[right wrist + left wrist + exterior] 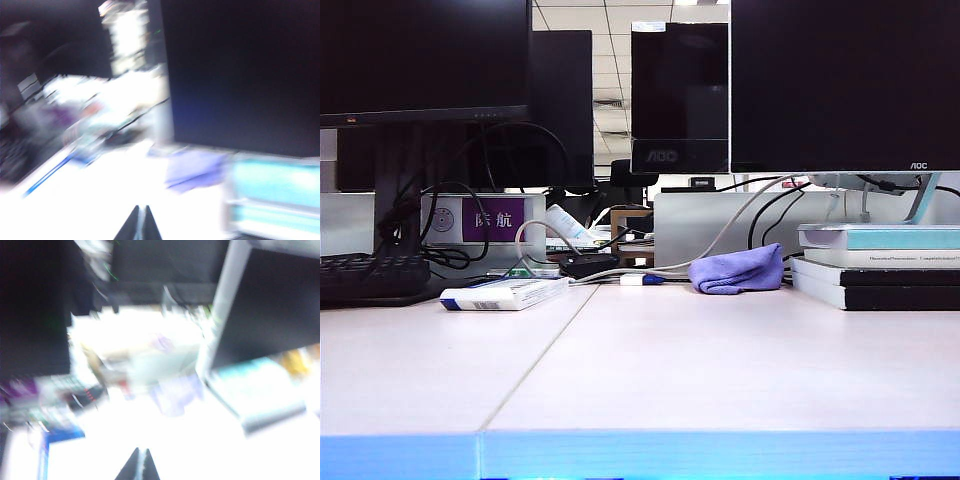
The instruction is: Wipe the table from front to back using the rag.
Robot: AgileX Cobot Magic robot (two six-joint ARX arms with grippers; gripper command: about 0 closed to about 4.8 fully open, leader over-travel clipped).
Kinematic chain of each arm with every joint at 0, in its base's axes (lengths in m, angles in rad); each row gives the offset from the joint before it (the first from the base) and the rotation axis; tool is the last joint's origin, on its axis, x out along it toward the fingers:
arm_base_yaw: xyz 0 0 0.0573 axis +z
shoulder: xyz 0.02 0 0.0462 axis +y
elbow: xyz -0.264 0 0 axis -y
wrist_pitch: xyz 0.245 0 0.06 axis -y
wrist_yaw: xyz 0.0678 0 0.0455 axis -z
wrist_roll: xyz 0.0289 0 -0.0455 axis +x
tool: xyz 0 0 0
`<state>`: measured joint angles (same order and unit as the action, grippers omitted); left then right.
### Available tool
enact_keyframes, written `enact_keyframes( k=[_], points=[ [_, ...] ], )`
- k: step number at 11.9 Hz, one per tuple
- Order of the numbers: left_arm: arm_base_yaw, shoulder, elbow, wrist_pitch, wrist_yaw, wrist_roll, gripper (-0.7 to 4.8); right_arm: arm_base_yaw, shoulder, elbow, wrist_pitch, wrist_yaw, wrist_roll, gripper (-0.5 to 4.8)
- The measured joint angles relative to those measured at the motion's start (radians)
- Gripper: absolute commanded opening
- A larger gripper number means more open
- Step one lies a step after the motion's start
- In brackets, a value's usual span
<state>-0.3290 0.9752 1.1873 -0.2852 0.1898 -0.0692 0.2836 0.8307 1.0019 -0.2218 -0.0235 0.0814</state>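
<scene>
Exterior view: the table [650,370] runs pale and bare from its light blue front edge to a cluttered back. The rag [735,271], a rumpled lavender cloth, lies at the far back, right of centre, its long axis running left to right. It sits just beside a stack of books [880,266] on its right, with a grey cable [620,270] ending near its left end. A white-and-blue box [505,293] lies well apart to the left, near a keyboard [370,278]. Neither arm nor gripper appears in this view.

Left wrist view: heavily blurred. The left gripper [138,465] shows as two dark fingertips pressed together with no gap, holding nothing. The rag [175,395] appears as a pale purple smear ahead of the tips and slightly off to one side, well apart from them.

Right wrist view: also blurred. The right gripper [139,223] has its fingertips meeting in a point, closed and empty. The rag [195,170] lies ahead and to the books' side, well apart, with bare table between.

Assessment: wiping has not begun; the rag is untouched. It lies on the right half of the table, so the right arm appears the nearer. Either gripper would have to spread its fingers before taking the cloth, ideally across its short axis.
</scene>
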Motion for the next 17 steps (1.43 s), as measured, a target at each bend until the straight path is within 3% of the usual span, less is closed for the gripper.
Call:
enact_keyframes(
  k=[2, 5, 9, 10, 13, 15, 16, 17],
  points=[
    [-0.039, 0.038, 0.042, -0.091, -0.025, 0.010, -0.05, 0.121, 0.103, 0.027, 0.022, 0.006, -0.002, -0.01],
    [-0.059, 0.057, 0.042, -0.121, -0.043, 0.029, -0.05, 0.230, 0.211, 0.026, 0.045, 0.118, -0.004, -0.01],
    [-0.092, 0.105, 0.042, -0.116, -0.011, 0.034, -0.05, 0.240, 0.325, 0.026, 0.138, 0.178, -0.038, -0.01],
    [-0.152, 0.170, 0.043, -0.045, -0.034, 0.029, -0.05, 0.217, 0.388, 0.027, 0.214, 0.178, -0.040, -0.01],
    [-0.172, 0.214, 0.073, -0.032, -0.003, 0.031, -0.05, 0.213, 0.514, 0.027, 0.287, 0.162, -0.041, -0.01],
    [-0.170, 0.212, 0.073, -0.032, -0.043, 0.052, -0.05, 0.212, 0.588, 0.027, 0.320, 0.163, -0.041, -0.01],
    [-0.168, 0.212, 0.073, -0.032, -0.061, 0.055, -0.05, 0.166, 0.903, 0.028, 0.724, 0.183, -0.138, -0.01],
    [-0.169, 0.212, 0.073, -0.032, -0.060, 0.055, -0.05, 0.151, 0.953, 0.030, 0.780, 0.183, -0.139, -0.01]
  ],
)
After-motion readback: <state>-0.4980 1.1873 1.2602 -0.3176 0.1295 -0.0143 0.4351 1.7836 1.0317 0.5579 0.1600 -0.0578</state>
